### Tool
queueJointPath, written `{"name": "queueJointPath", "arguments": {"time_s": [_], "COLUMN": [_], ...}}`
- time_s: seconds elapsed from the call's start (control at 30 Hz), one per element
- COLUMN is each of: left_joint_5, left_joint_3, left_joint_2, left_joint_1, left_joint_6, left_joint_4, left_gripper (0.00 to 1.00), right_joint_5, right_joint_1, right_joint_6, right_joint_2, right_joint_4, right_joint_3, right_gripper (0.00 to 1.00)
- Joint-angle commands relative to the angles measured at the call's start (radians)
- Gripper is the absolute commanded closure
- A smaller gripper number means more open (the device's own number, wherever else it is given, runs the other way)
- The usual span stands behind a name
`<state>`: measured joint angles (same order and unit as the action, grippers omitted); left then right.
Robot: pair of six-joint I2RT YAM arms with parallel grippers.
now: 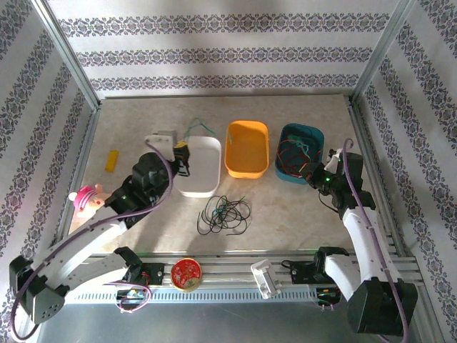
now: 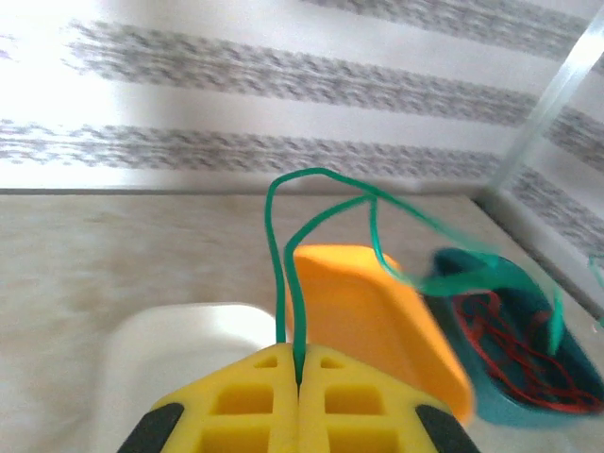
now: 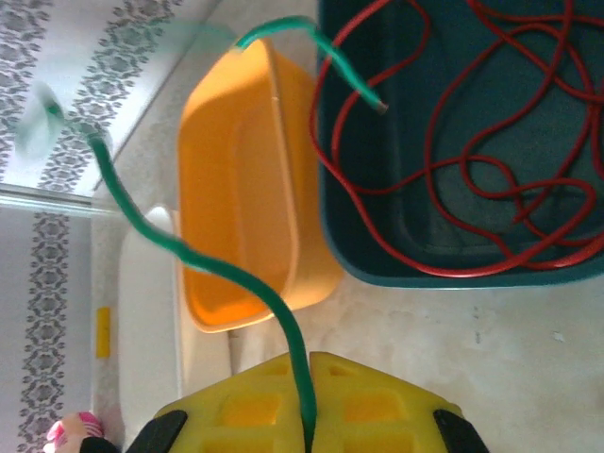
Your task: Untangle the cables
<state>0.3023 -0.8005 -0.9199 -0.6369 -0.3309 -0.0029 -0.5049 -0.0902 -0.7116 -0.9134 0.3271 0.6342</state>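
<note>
Cables lie in three places on my screens. The left fingers (image 2: 247, 401) are closed on a green cable (image 2: 273, 236), pinched above the white bin (image 2: 170, 349), its loop rising toward the back wall. The right fingers (image 3: 255, 406) clamp a second green cable (image 3: 212, 264) beside the teal bin (image 3: 377, 160), where red cables (image 3: 427, 151) lie coiled. A black tangle (image 1: 223, 214) rests on the tabletop (image 1: 300, 214), just in front of the white bin and the orange bin (image 1: 247, 148).

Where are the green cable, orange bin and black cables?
green cable (image 3: 290, 330), right wrist view, lower strand.
orange bin (image 1: 248, 148), top external view, bare floor.
black cables (image 1: 223, 213), top external view, tangle's middle.
</note>
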Motion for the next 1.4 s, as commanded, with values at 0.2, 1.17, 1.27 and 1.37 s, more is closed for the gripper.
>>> {"name": "queueJointPath", "arguments": {"time_s": [0.2, 1.17, 1.27, 1.37], "left_joint_5": [0.109, -0.093, -0.106, -0.115], "left_joint_3": [0.08, 0.044, 0.006, -0.047], "left_joint_2": [0.113, -0.059, -0.13, -0.227], "left_joint_1": [0.062, 0.039, 0.023, 0.015], "left_joint_6": [-0.103, -0.182, -0.185, -0.217], "left_joint_4": [-0.102, -0.077, -0.055, -0.036], "left_gripper": [1.0, 1.0, 1.0, 1.0], "right_joint_5": [-0.041, 0.209, 0.241, 0.27], "right_joint_1": [0.177, 0.41, 0.405, 0.4], "right_joint_6": [0.016, -0.115, -0.084, -0.057], "right_joint_2": [-0.161, -0.608, -0.505, -0.389], "right_joint_4": [-0.062, -0.269, -0.252, -0.237], "right_joint_3": [0.15, 0.39, 0.376, 0.343], "right_gripper": [1.0, 0.5, 0.5, 0.5]}}
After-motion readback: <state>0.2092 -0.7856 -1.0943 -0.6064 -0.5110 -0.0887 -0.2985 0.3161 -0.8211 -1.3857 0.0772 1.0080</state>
